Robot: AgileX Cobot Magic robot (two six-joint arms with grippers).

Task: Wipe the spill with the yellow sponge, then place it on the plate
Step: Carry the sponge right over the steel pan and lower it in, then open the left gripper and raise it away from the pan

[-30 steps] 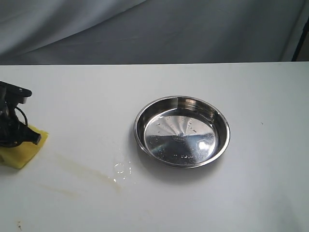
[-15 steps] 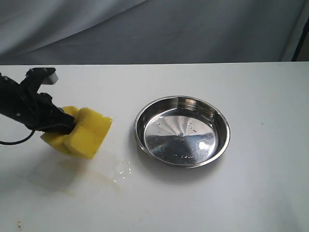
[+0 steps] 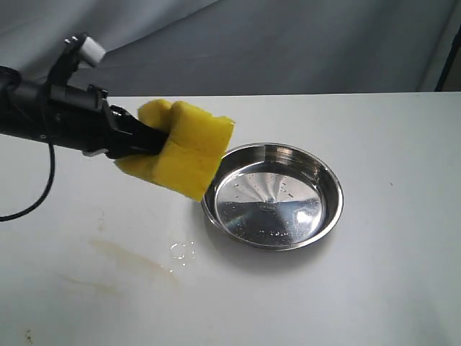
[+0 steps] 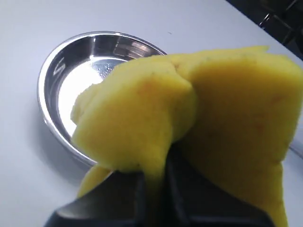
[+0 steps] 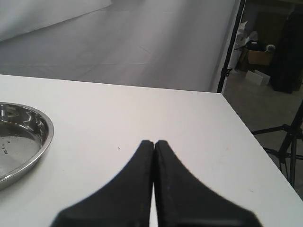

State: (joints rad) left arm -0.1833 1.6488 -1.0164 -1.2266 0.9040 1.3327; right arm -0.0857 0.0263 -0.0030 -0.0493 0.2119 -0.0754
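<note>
Your left jaws are clamped hard on the yellow sponge (image 3: 189,148), and the black fingers (image 4: 113,201) pinch the foam so deep that it folds and bulges on both sides of them. The sponge hangs in the air, off the bench (image 3: 389,288), at the left edge of the plate (image 3: 338,198). In the exterior view its lower corner overlaps the plate's rim. In the left wrist view the plate (image 4: 52,80) lies just beyond the sponge (image 4: 227,109), shiny and with nothing in it.

The spill (image 3: 130,256) shows as thin brownish streaks on the bench, left of the plate and nearer the exterior camera. A few clear droplets (image 3: 181,252) sit between the streaks and the plate.

Your right jaws are fully closed, the fingers (image 5: 128,189) meeting at their tips with nothing between them. They hover over bare bench on the plate's right side, and the plate's rim (image 5: 45,135) shows in the right wrist view.
</note>
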